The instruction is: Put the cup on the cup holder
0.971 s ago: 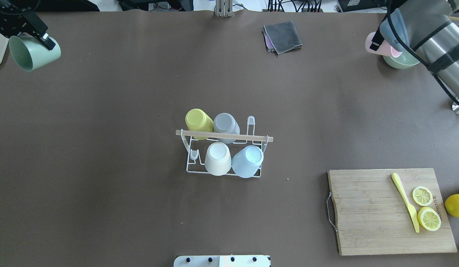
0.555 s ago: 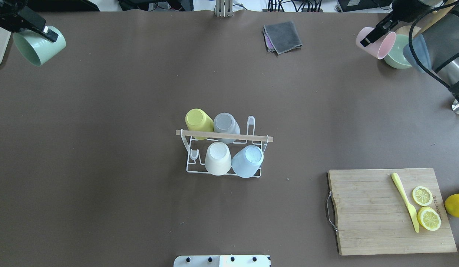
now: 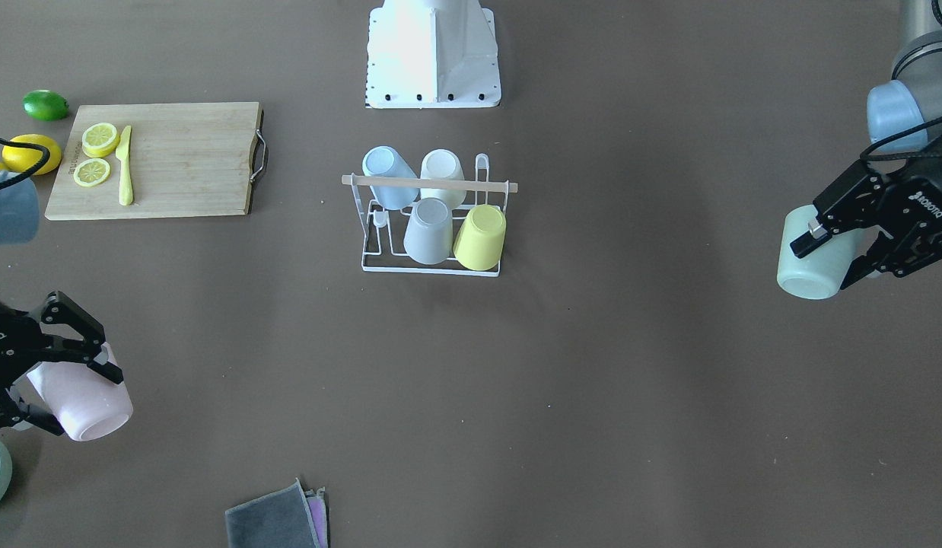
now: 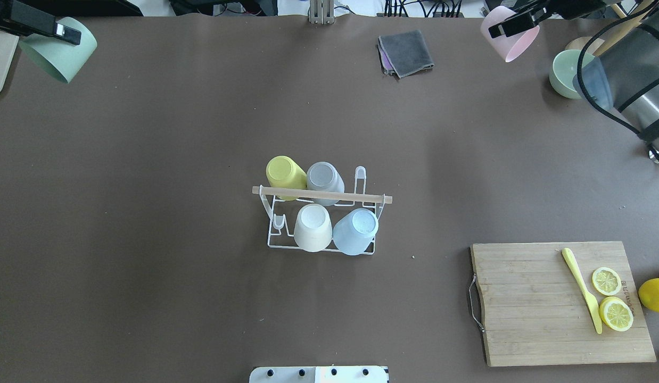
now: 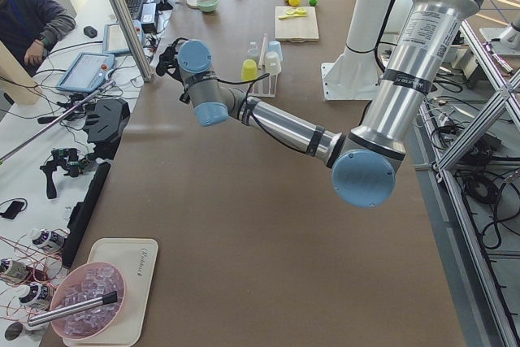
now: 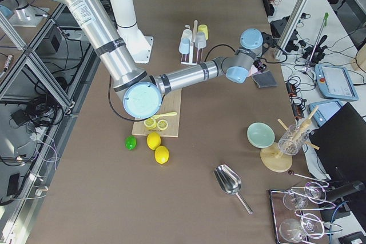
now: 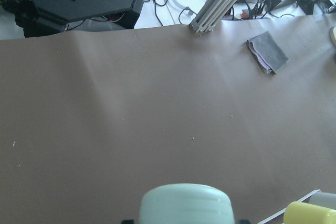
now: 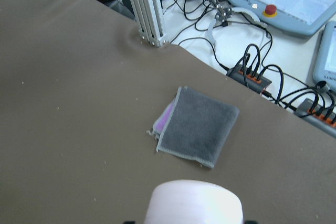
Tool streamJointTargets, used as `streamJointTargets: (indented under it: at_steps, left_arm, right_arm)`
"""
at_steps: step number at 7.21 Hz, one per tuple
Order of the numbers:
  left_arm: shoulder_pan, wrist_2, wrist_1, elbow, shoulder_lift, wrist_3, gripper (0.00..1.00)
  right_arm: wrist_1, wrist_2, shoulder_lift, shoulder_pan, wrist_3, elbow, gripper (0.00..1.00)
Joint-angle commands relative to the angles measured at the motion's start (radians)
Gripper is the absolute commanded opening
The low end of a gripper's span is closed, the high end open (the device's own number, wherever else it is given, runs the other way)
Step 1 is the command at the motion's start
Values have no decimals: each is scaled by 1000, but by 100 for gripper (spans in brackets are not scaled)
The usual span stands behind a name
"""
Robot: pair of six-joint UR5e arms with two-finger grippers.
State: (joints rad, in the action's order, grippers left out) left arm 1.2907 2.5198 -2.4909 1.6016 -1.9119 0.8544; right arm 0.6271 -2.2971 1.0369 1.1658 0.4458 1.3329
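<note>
currently, a pale green cup [image 3: 809,268] is clamped between the fingers of the left gripper [image 3: 832,259] and is held tilted in the air over the far left corner of the table [image 4: 148,159]. likewise, a pink cup [image 3: 87,403] is pinched between the fingers of the right gripper [image 3: 68,397], raised over the far right part of the table, near a folded grey cloth [image 4: 406,52]. both cups are seen well apart from the cup holder [image 4: 373,198], which is stood at the middle of the table. four cups are carried upside down on its prongs: a yellow cup [image 4: 285,175] and a grey cup [image 4: 324,181] in the row far from the robot, a cream cup [image 4: 312,227] and a light blue cup [image 4: 356,231] in the near row. two prongs are seen bare, one at the far right end [image 4: 360,174] and one at the near left end [image 4: 278,221]. a cutting board [image 4: 526,303] with a yellow knife [image 4: 579,290] and lemon halves [image 4: 616,314] is seen at the near right, and a green bowl [image 4: 562,77] is set by the right arm.
</note>
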Motion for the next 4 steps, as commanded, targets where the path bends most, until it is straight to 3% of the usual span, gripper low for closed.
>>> streamJointTargets:
  at_steps: [1,2,4]
  left_arm:
    - [-4,-114,-320,-8,25,66,27]
    - [-39,-221,-409,-2,36,93,25]
    - [-47,-261,-492,20,22,83,19]
  right_arm:
    - [-261,248,3,-136,205,-3,50]
    - [-329,302,-3,-153,247,-3,50]
    - [-528,403,28,-201,303,-21,50]
